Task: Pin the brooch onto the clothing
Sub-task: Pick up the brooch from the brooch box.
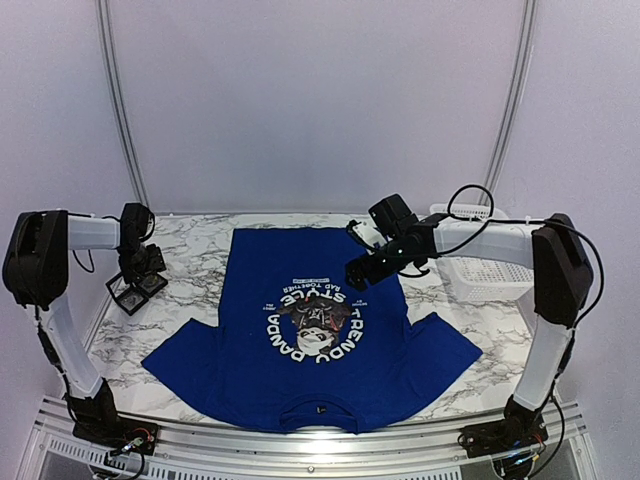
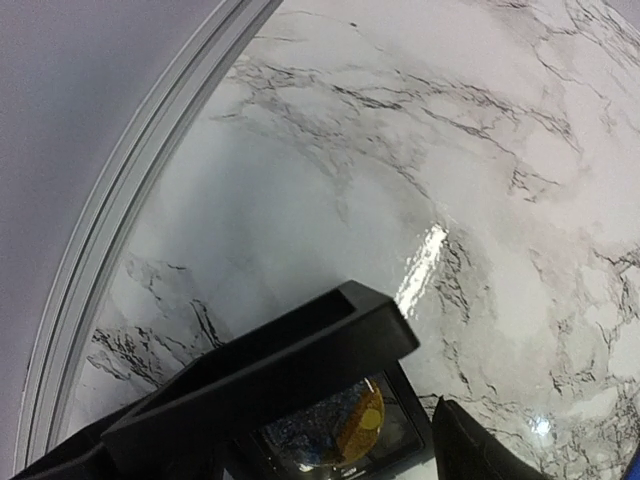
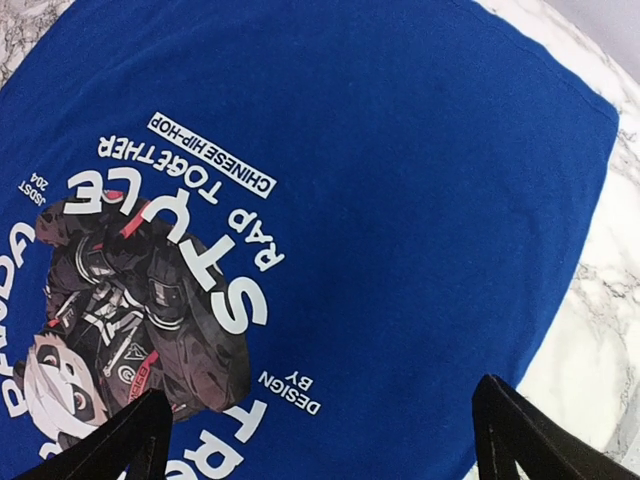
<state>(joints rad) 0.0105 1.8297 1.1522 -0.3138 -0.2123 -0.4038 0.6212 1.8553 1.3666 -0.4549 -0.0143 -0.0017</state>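
Observation:
The clothing, a royal-blue T-shirt (image 1: 240, 360) with a panda print, lies flat mid-table, collar toward me. The brooch (image 2: 345, 430), round, blue and gold, rests in a small black box (image 2: 418, 428) at the far left of the marble table; the box's raised lid (image 2: 270, 375) hides part of it. My left gripper (image 1: 135, 283) is down over this box. Only one of its fingertips (image 2: 475, 450) shows, just right of the box, so its hold is unclear. My right gripper (image 1: 358, 272) hovers open above the shirt (image 3: 420, 200), right of the print, nothing between its fingers.
A white plastic basket (image 1: 480, 275) stands at the right edge of the table, behind the right arm. A straight rail (image 2: 120, 230) borders the table beside the box. Bare marble (image 1: 200, 270) lies between the box and the shirt.

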